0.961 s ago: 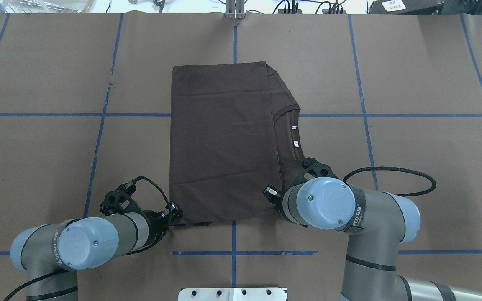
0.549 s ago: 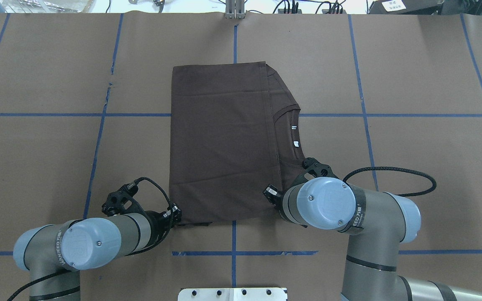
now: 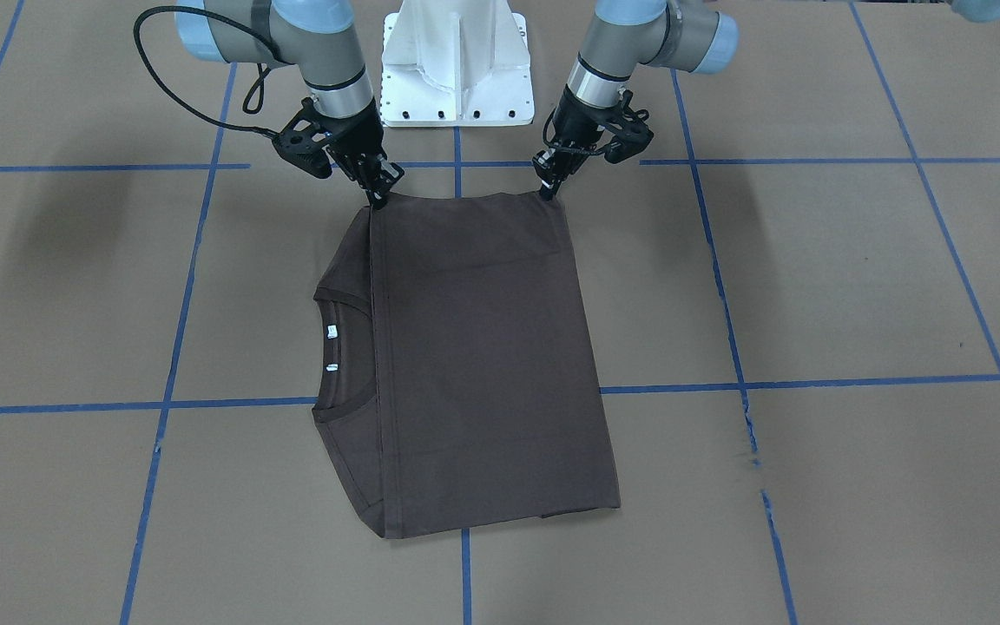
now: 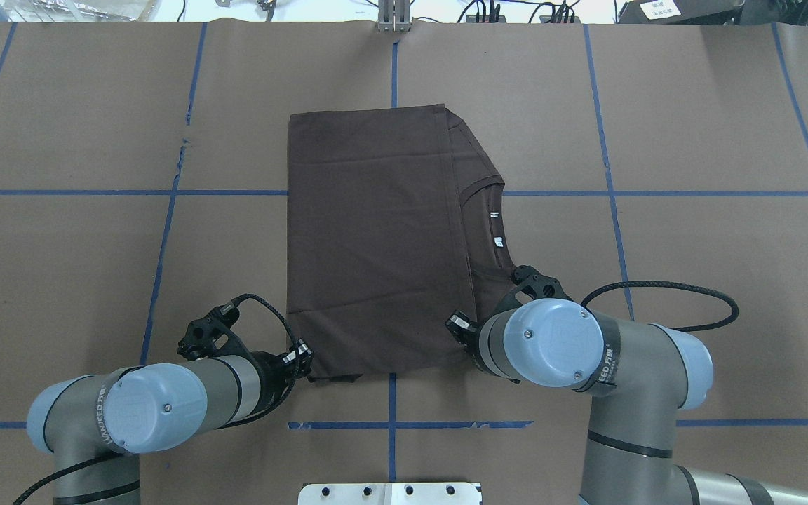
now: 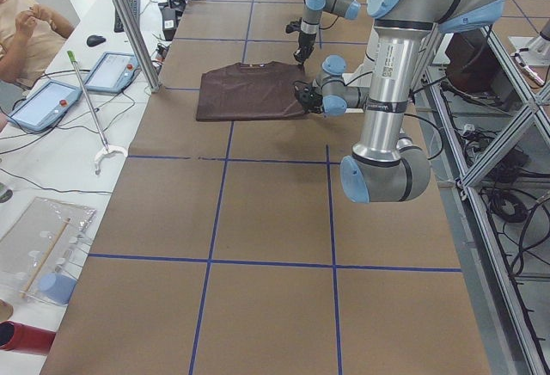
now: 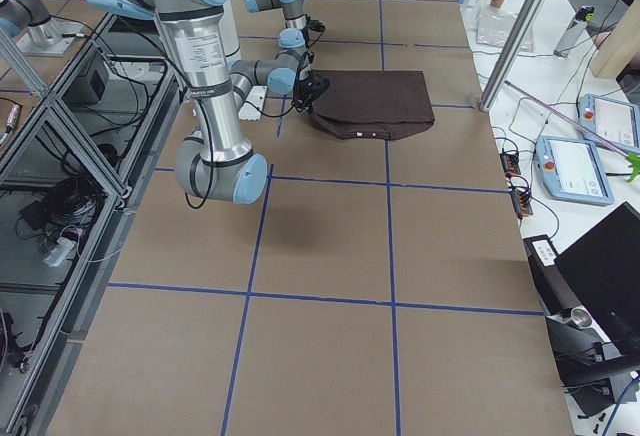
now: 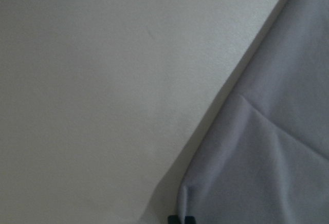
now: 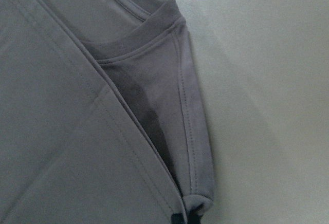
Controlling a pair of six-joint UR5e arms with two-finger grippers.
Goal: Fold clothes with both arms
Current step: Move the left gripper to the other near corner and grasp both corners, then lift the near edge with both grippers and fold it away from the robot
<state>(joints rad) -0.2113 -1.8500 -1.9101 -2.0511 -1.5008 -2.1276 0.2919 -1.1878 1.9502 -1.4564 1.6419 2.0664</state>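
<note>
The clothes are one dark brown T-shirt (image 4: 376, 238) lying folded on the brown table, its collar (image 3: 339, 347) and white labels showing on the robot's right side. My left gripper (image 3: 546, 193) is shut on the shirt's near left corner; the left wrist view shows the cloth (image 7: 267, 152) puckered at the fingertips. My right gripper (image 3: 376, 201) is shut on the near right corner, beside the folded sleeve edge (image 8: 193, 131). In the overhead view the left gripper (image 4: 304, 356) shows at the corner, while the right arm's wrist (image 4: 544, 340) hides the right fingertips.
Blue tape lines (image 4: 390, 424) cross the table. The white pedestal (image 3: 457, 61) stands between the arms at the robot's edge. A black cable loop (image 4: 663, 284) sticks out from the right arm. Control tablets (image 5: 51, 100) and a person (image 5: 26, 22) are beyond the far edge.
The left arm has shifted right and the right arm slightly right and nearer. The shirt's near left corner is now held by the left gripper.
</note>
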